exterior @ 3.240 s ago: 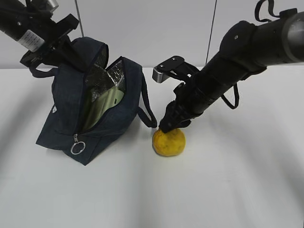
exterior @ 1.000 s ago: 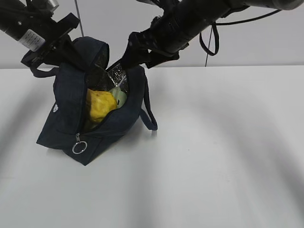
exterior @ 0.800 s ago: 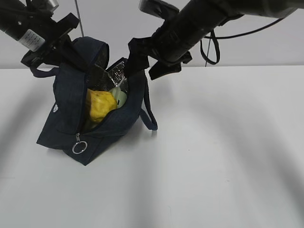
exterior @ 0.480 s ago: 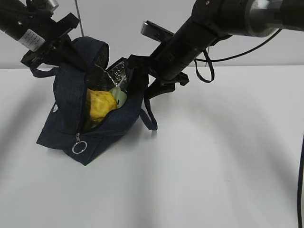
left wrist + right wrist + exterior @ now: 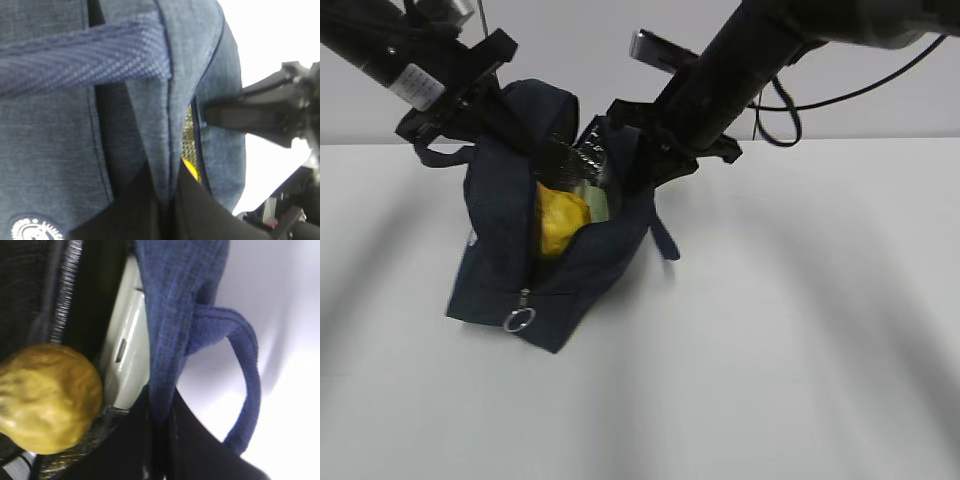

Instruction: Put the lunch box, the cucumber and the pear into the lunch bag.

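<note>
left arm [image 5: 415, 60]: black tube, white label with dark print | right arm [image 5: 760, 45]: black rounded links, grey-silver block at 11 o'clock end, loose black cable looping at 3 o'clock | fingers [image 5: 165, 450]: matte black

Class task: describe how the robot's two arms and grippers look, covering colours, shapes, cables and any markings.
Both arms are black and tubular. The left arm carries a small white label with dark print. The right arm is thicker, with a loose black cable looping beside it and a grey camera block. The fingers are flat and black.
</note>
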